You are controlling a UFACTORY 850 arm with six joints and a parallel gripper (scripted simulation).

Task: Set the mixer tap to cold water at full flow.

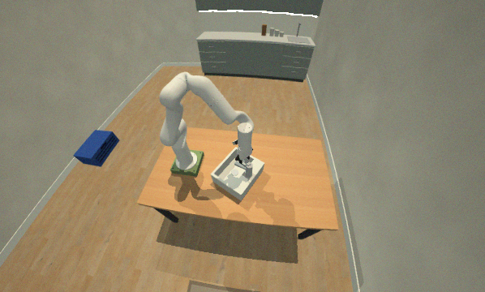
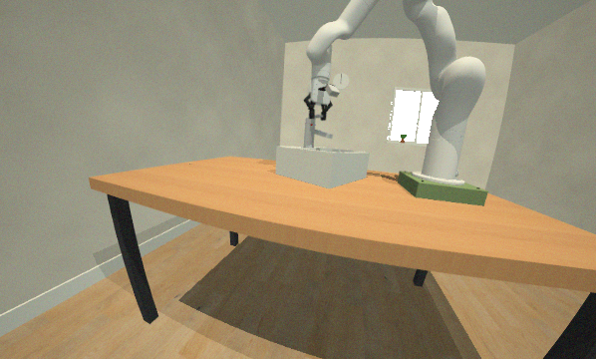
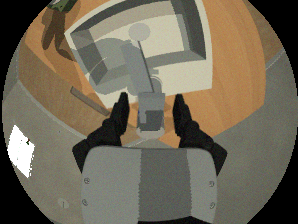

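Pincer (image 3: 150,117) first: we see it hanging straight above the tap, its two dark fingers spread fairly wide with nothing gripped between them, one on each side of the grey lever (image 3: 150,111) in the wrist view. Whether either pad touches the lever we cannot tell.

We judge the lever to be rigid metal on a stiff joint that both swivels and tilts, smooth and likely slippery, so it wants a push or a firm pinch, not a delicate one. We would take hold near its free end, away from the tap column (image 2: 308,133), where leverage is best for lifting it fully and swinging it toward the blue dot. A small red mark shows on the column in the exterior view; the blue dot we cannot find.

The tap stands at the rim of the white basin (image 2: 323,167), its spout (image 2: 323,133) reaching over the hollow. The basin rests on the wooden worktop (image 2: 258,199), with the arm's green base (image 2: 443,188) just beside the basin. Beyond the basin lie a plank floor, grey walls, a bright window, a distant counter (image 1: 255,53) and a blue crate (image 1: 96,148).
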